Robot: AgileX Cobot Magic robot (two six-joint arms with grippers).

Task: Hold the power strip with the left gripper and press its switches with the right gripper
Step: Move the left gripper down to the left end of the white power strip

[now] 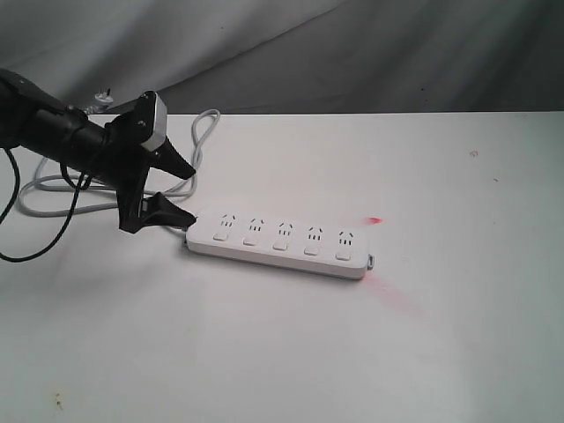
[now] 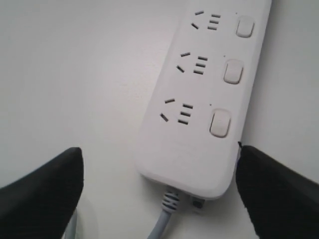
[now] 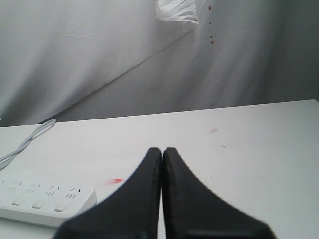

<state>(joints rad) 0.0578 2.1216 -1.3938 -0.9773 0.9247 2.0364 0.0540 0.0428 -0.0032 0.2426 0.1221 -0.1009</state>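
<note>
Wide open at the cord end of the power strip point(image 1: 280, 240): left end effector point(image 1: 189, 196), with nothing clamped. One finger point(image 2: 271, 189) right up against the strip's long edge on the switch side, actual contact or a hairline gap impossible to tell. Other finger point(image 2: 45, 184) well clear on the opposite side, bare bench point(image 1: 264, 352) between it and the casing. Grey cord point(image 2: 164, 221) out of the strip's end and through between the two fingers, then off in loops toward the rear of the bench.

Fully closed, tip against tip, nothing between: right end effector point(image 3: 162, 149). Apart from the strip and out of sight in the exterior view.

Flat on the white bench, near its middle and slightly slanted: the power strip itself. Five sockets in a row, five switches point(image 1: 280, 245) in a row along the nearer edge, one to each socket. Just beside the end opposite the cord, a small red mark point(image 1: 374, 219) on the bench, and a fainter pink smear close by. Behind, a creased grey cloth point(image 1: 352, 53).
</note>
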